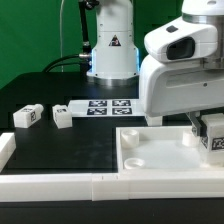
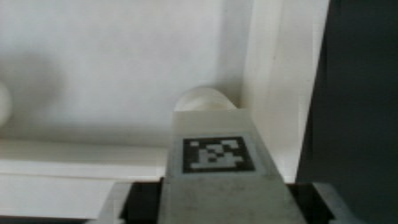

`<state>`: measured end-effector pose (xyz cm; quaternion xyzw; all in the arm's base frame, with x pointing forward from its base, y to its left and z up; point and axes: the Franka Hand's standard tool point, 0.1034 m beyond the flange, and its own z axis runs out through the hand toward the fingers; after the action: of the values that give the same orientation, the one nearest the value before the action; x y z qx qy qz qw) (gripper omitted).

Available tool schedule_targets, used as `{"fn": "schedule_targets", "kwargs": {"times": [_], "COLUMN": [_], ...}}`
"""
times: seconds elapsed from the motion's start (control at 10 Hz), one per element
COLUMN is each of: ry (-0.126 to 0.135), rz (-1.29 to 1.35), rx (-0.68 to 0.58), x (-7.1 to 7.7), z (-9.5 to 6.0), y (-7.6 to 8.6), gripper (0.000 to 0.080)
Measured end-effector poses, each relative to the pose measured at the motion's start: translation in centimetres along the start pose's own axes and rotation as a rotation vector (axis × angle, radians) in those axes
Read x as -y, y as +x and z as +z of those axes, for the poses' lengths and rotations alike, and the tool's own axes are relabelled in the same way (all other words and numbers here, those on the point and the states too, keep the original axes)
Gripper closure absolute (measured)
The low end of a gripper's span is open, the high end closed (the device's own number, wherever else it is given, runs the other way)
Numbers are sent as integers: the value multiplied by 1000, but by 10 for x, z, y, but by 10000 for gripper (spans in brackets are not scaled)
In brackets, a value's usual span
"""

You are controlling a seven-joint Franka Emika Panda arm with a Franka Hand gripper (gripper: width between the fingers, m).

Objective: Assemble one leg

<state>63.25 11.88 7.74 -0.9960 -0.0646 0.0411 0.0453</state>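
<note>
wrist view: tool [image 2: 217, 200] clamped on one leg [image 2: 217, 145]; two other legs [image 1: 28, 116] [image 1: 62, 116] lie loose out of view.

— How many legs?
— Three: a far-left leg [image 1: 27, 115], a second leg [image 1: 63, 116] just beside it, and a third leg [image 1: 214, 141] on the right.
— Panels?
— One panel [image 1: 165, 152].
— Anything else?
— One marker board [image 1: 104, 105] and one arm [image 1: 178, 70].
</note>
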Motion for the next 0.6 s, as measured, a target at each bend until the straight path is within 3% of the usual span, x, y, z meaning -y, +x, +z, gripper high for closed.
{"fn": "schedule_targets", "kwargs": {"times": [0.1, 0.3, 0.6], "ry": [0, -9, 2], "rz": [56, 442, 874], "rx": [-6, -45, -48], "x": [1, 1, 1], "z": [0, 0, 1], "y": [1, -2, -2], "gripper": [508, 508, 508]}}
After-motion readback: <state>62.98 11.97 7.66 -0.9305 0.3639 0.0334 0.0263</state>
